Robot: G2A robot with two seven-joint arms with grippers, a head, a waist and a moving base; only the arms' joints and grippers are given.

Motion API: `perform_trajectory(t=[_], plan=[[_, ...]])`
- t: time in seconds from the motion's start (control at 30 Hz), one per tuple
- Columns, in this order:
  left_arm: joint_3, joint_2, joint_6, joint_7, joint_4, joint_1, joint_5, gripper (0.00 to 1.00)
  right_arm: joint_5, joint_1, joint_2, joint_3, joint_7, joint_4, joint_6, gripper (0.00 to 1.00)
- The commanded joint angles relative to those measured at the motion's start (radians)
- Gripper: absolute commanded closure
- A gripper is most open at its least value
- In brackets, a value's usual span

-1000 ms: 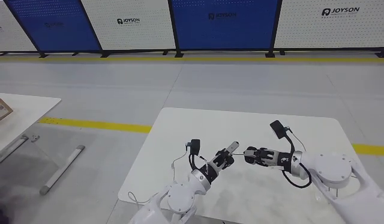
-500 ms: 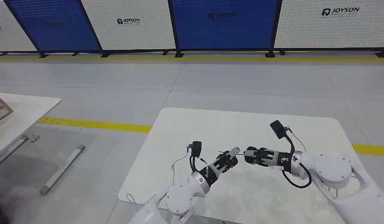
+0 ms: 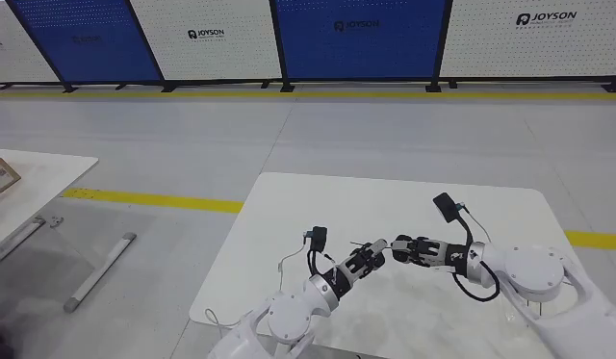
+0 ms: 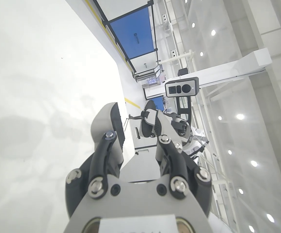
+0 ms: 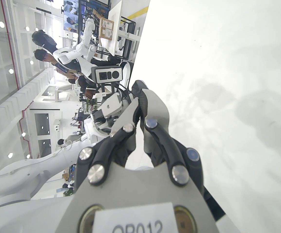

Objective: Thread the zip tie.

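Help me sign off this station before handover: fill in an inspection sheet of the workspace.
Surface: white table, smooth, rounded corners.
Job's things: zip tie, a thin dark strip between the two grippers, above the table.
Clutter: nothing seen.
Grippers: left gripper open; right gripper shut, apparently on the zip tie; tips nearly meet.
Cables: black cable loops at the right wrist; white cable trails from the left wrist.
Surroundings: blue and white panels, yellow floor line, second table.
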Motion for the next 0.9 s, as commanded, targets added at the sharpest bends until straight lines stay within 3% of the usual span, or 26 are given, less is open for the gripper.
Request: perform_trajectory(t=[0.0,0.1,0.17,0.6,0.63,0.67,0.7,0.73,0.87], plan=[[0.0,0.0,-0.001,-0.002,0.0,0.0,-0.001,0.75,0.0,0.0,0.0,0.0,0.0,0.0,0.0,1.0],[0.002,-0.001,0.0,-0.005,-0.001,0.001,0.002,0.83,0.0,0.0,0.0,0.0,0.0,0.0,0.0,1.0],[0.003,-0.001,0.0,-0.005,-0.001,0.001,0.004,0.99,0.0,0.0,0.0,0.0,0.0,0.0,0.0,1.0],[0.002,-0.003,0.0,-0.014,-0.003,0.0,0.008,1.0,0.0,0.0,0.0,0.0,0.0,0.0,0.0,1.0],[0.002,-0.003,0.0,-0.014,-0.003,0.0,0.007,0.88,0.0,0.0,0.0,0.0,0.0,0.0,0.0,1.0],[0.001,-0.003,0.001,-0.014,-0.004,-0.001,0.007,0.58,0.0,0.0,0.0,0.0,0.0,0.0,0.0,1.0],[0.001,-0.004,0.002,-0.014,-0.004,-0.001,0.006,0.51,0.0,0.0,0.0,0.0,0.0,0.0,0.0,1.0],[0.0,-0.004,0.002,-0.014,-0.004,-0.001,0.005,0.48,0.0,0.0,0.0,0.0,0.0,0.0,0.0,1.0],[-0.003,-0.004,0.005,-0.014,-0.002,-0.003,0.004,0.54,0.0,0.0,0.0,0.0,0.0,0.0,0.0,1.0]])
